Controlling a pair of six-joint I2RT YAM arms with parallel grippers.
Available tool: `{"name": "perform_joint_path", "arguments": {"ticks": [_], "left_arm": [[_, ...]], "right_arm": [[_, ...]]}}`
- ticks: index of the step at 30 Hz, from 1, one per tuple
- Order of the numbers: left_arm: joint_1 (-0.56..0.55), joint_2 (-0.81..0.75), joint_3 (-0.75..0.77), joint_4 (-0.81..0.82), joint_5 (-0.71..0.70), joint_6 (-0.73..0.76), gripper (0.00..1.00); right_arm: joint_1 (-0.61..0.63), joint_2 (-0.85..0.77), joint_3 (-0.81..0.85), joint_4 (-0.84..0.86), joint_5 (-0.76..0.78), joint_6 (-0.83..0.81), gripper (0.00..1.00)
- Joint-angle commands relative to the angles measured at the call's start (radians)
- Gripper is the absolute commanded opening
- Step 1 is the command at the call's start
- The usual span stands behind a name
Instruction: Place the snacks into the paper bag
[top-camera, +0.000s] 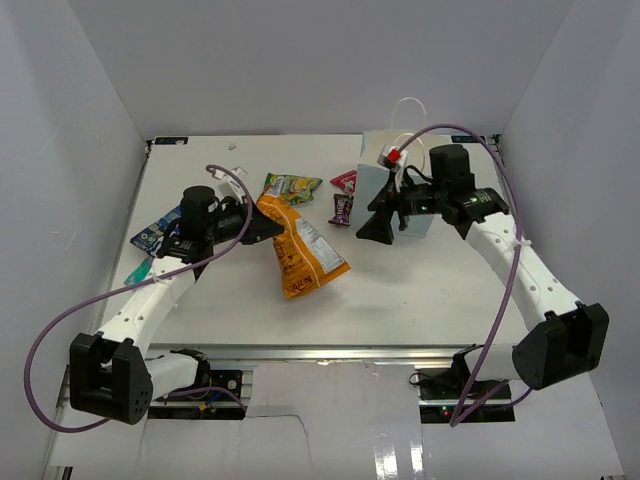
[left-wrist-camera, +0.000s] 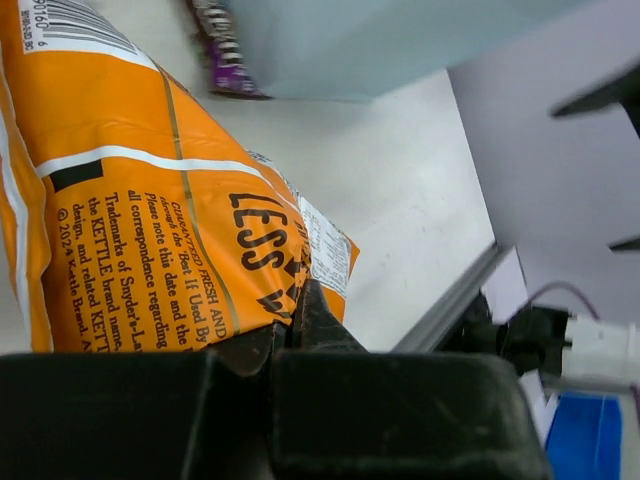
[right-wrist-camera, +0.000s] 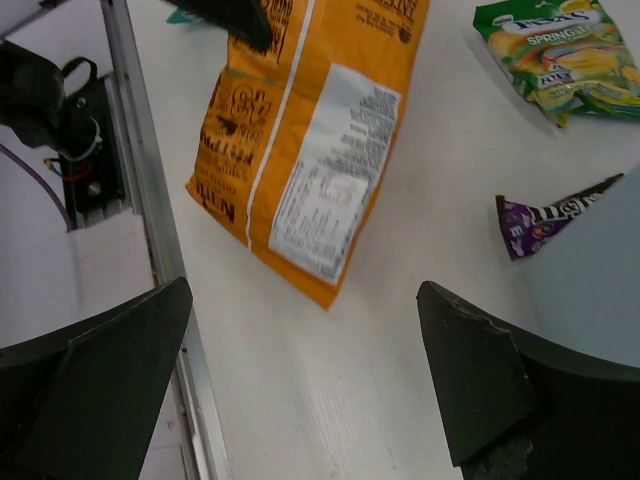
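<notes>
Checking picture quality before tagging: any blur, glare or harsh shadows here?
Top view: even light, soft shadows, slight glare along the bottom edge. Left wrist: chip bag print sharp, left end effector dark and soft. Right wrist: right end effector dark, soft-edged.

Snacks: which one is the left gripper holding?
The orange chip bag: the left gripper is shut on its edge. The green packet and purple packet lie ungripped.

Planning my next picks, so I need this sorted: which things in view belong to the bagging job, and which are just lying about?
Job:
- orange chip bag, pinched in the left fingers
- green candy bag
- red packet
- purple packet
- blue packet
- teal wrapper
- paper bag

Lying about:
- purple cables
- white scrap at the far edge
</notes>
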Motion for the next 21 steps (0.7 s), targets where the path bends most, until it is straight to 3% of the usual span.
{"name": "perform_joint_path", "arguments": {"ticks": [1,5,11,21], "left_arm": [[-0.088,-0.011,0.091,0.071,0.121,0.115,0.00],[-0.177,-0.049,0.114,0.077,0.196,0.216,0.00],[-0.211,-0.150,0.101,0.036,0.258,0.348,0.00],[-0.225,-0.220,0.077,0.025,0.336,0.405,0.00]], "right_arm": [[0.087,0.061,0.066,0.187,0.127,0.377,1.00],[0.126,0.129,0.081,0.310,0.155,0.608,0.98],[0.159,0.155,0.060,0.423,0.181,0.747,0.95],[0.248,0.178,-0.054,0.783,-0.075,0.920,0.91]]}}
